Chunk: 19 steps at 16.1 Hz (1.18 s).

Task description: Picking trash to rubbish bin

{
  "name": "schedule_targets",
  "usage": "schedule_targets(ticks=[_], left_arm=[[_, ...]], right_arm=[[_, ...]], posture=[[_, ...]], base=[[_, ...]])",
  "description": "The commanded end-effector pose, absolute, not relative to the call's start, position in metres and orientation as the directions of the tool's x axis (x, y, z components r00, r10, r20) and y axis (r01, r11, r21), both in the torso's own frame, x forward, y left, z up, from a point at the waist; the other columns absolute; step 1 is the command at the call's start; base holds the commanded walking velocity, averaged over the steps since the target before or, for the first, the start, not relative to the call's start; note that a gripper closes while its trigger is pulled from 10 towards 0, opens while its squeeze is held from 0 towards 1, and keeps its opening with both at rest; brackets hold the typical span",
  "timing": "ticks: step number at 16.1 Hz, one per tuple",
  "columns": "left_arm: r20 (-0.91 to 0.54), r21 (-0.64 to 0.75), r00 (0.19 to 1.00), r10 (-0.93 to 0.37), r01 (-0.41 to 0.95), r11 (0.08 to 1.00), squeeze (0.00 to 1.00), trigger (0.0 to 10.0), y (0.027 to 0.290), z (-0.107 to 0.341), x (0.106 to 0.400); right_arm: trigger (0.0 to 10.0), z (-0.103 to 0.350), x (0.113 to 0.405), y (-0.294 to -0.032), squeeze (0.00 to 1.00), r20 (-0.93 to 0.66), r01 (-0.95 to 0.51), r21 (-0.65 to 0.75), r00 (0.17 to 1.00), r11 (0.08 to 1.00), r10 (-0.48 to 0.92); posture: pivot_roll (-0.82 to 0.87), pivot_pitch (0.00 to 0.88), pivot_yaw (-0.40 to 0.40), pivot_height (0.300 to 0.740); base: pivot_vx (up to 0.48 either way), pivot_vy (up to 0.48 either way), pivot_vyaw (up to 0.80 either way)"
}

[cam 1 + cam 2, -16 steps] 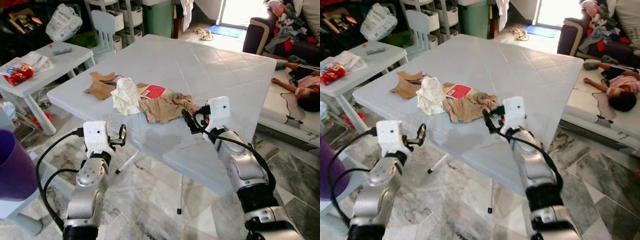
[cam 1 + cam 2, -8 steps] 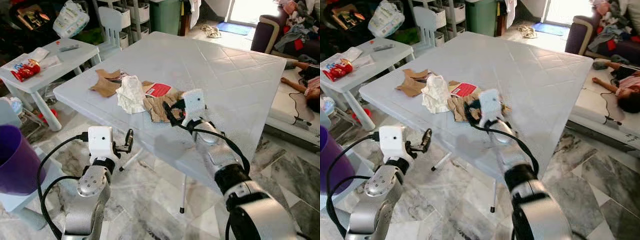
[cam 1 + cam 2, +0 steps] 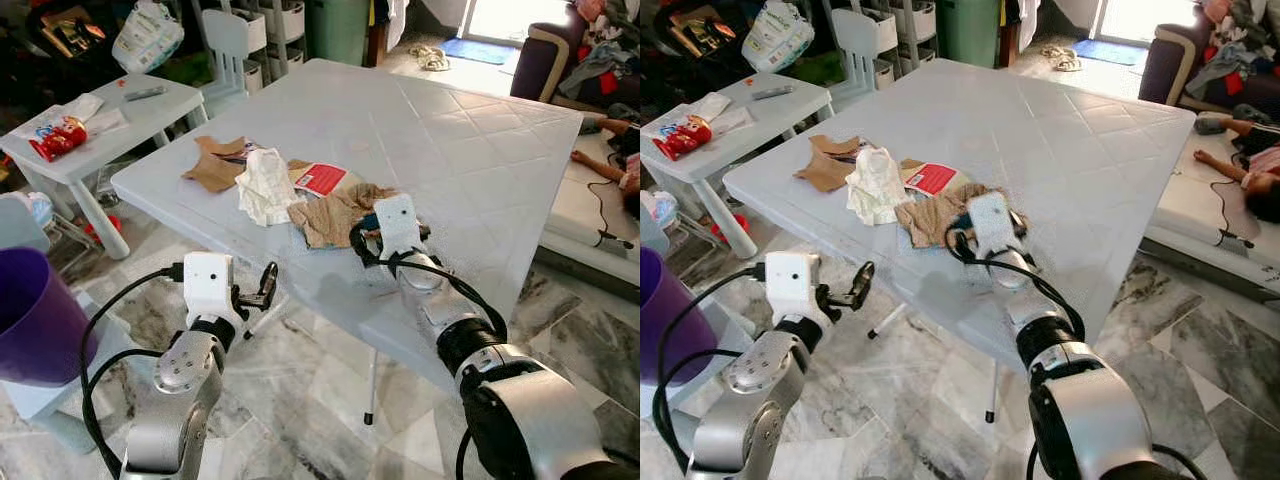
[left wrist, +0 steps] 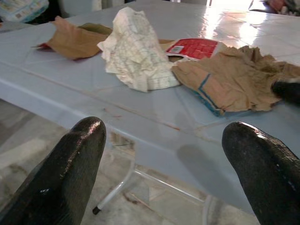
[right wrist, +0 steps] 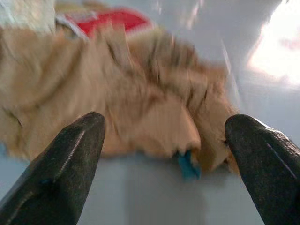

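currently the right gripper (image 3: 362, 240) is reaching over the near edge of the white table (image 3: 480, 150) with its fingers spread wide on either side of the crumpled brown paper (image 3: 335, 215), apparently so that it can close on this piece first, since it is lying nearest of the trash. the white crumpled paper (image 3: 262, 185), red wrapper (image 3: 320, 180) and brown scrap (image 3: 213, 168) are lying just beyond. the left gripper (image 3: 262, 290) is waiting just off the table edge, fingers apart and holding nothing, while the purple bin (image 3: 35, 320) is standing on the floor at the robot's left.
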<state>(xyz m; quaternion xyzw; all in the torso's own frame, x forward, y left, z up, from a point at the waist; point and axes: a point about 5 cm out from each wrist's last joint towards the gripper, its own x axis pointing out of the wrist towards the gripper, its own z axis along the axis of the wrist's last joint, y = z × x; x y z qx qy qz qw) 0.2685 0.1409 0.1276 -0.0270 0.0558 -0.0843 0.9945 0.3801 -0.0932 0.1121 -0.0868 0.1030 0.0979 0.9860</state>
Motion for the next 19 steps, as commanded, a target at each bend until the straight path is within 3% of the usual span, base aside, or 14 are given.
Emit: schedule_targets(ticks=[1,2,3,11,19], left_arm=[[-0.103,-0.058,0.977,-0.189,0.184,0.981,0.0,10.0,0.139,0.131,0.27],[-0.103,-0.058,0.976,-0.192,0.186,0.981,0.0,10.0,0.138,0.131,0.27],[-0.104,-0.057,0.976,-0.193,0.188,0.981,0.0,10.0,0.138,0.131,0.27],[-0.1,-0.06,0.978,-0.182,0.177,0.982,0.0,10.0,0.138,0.131,0.271],[-0.099,-0.075,0.975,-0.201,0.194,0.978,0.0,10.0,0.13,0.129,0.274]], right_arm=[[10.0,0.11,0.38,-0.091,0.0,-0.257,-0.223,-0.083,0.946,0.971,0.195],[10.0,0.104,0.378,-0.089,0.0,-0.285,-0.243,-0.046,0.933,0.969,0.221],[0.0,0.103,0.376,-0.086,0.0,-0.282,-0.261,0.0,0.926,0.965,0.25],[0.0,0.108,0.375,-0.073,0.0,-0.215,-0.255,0.046,0.942,0.966,0.258],[0.0,0.105,0.374,-0.082,0.0,-0.194,-0.218,0.035,0.956,0.975,0.221]], posture=[[0.24,0.07,0.029,0.74],[0.24,0.069,0.028,0.74],[0.24,0.067,0.027,0.74],[0.26,0.058,0.016,0.74],[0.22,0.061,0.017,0.74]], base=[[0.0,0.0,0.0],[0.0,0.0,0.0],[0.0,0.0,0.0],[0.0,0.0,0.0],[0.0,0.0,0.0]])
